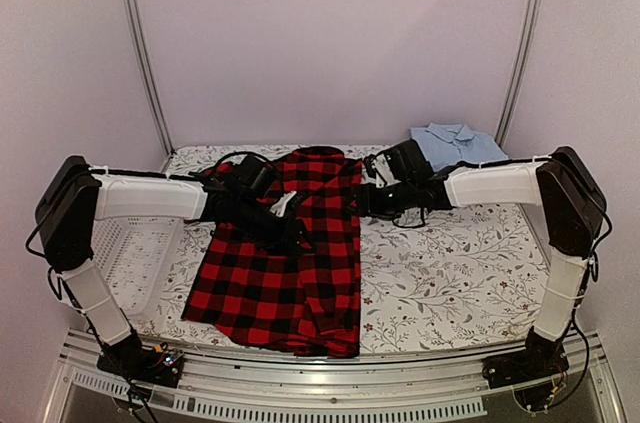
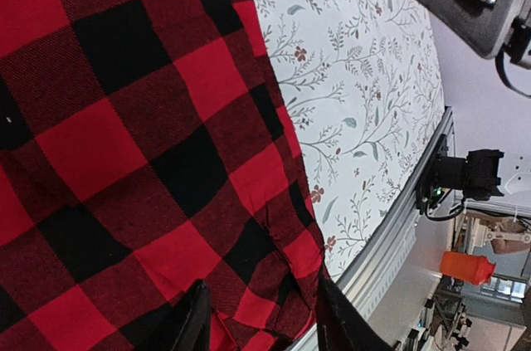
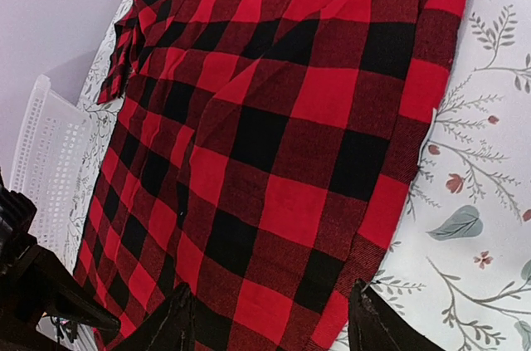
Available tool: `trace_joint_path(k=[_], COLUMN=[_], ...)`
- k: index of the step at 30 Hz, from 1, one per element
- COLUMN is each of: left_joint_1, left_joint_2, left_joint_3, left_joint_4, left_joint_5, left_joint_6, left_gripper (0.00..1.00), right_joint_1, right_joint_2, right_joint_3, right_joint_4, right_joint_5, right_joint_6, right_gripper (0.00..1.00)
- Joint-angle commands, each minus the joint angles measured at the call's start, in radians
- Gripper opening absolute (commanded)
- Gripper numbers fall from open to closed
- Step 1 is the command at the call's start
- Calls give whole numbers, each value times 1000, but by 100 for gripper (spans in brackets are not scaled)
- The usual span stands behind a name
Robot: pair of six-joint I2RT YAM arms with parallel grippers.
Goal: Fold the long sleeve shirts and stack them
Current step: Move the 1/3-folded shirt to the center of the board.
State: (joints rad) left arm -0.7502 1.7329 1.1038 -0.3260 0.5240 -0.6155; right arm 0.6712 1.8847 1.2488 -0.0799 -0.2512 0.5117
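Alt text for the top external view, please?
A red-and-black checked shirt lies on a floral table, the left arm and right arm reaching over its far half. A folded light blue shirt sits far right; a white basket stands at left.

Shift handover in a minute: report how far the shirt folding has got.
Done: one light blue shirt lies folded at the table's far right corner. In hand: the red-and-black check shirt lies mid-table, seemingly only partly folded, with the left fingers and right fingers open over it. Remaining: finish its folds and stack it with the blue one.
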Motion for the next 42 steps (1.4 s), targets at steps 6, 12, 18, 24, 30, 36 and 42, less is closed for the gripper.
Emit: trace_joint_path(k=[6, 12, 18, 24, 30, 36, 42], left_joint_1=[25, 23, -5, -70, -124, -163, -197], left_joint_2=[16, 40, 89, 194, 324, 436, 521], left_joint_3=[-62, -89, -109, -75, 52, 243, 381], left_joint_4=[124, 154, 196, 227, 235, 208, 196], left_joint_5=[26, 30, 45, 48, 41, 40, 44], left_joint_6=[-36, -57, -72, -110, -173, -221, -259], left_gripper=[37, 35, 32, 27, 24, 23, 22], right_joint_1=[112, 143, 142, 114, 49, -54, -139], right_joint_2=[65, 130, 176, 204, 173, 109, 49], right_joint_3=[-15, -42, -61, -97, -178, -263, -321], right_joint_4=[71, 148, 129, 121, 119, 115, 94], right_joint_5=[-80, -122, -92, -97, -89, -89, -102], right_joint_6=[75, 132, 135, 133, 111, 53, -4], right_gripper=[50, 48, 48, 48, 48, 48, 48])
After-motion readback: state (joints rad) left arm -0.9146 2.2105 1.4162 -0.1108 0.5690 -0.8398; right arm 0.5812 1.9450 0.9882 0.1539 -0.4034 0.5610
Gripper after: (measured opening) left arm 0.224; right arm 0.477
